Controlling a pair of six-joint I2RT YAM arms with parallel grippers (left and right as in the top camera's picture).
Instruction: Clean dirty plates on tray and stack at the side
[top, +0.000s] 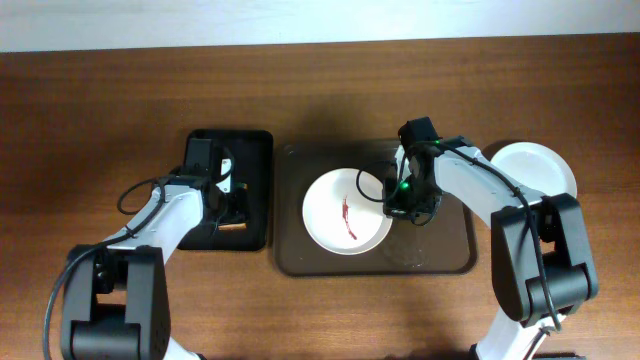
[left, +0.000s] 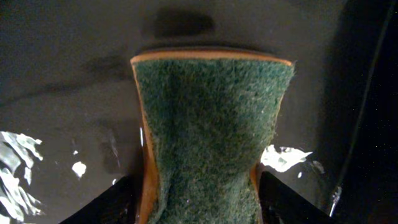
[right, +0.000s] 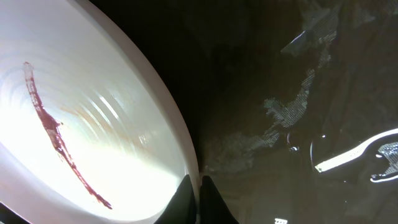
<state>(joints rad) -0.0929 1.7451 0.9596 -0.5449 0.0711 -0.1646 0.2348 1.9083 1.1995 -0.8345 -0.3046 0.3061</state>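
A white plate (top: 347, 211) with a red smear lies on the brown tray (top: 450, 255). My right gripper (top: 393, 205) is shut on the plate's right rim; in the right wrist view the fingers (right: 198, 202) pinch the rim of the plate (right: 81, 143), one inside, one outside. My left gripper (top: 228, 212) is over the black tray (top: 255, 150) and is closing on a sponge (left: 208, 149), green scouring side towards the camera, orange foam at its edges. A clean white plate (top: 540, 168) lies at the right side of the table.
The wooden table (top: 100, 110) surrounds both trays. The black tray's wet floor (left: 62, 93) lies under the sponge. The brown tray's floor (right: 298, 93) shows glare right of the plate.
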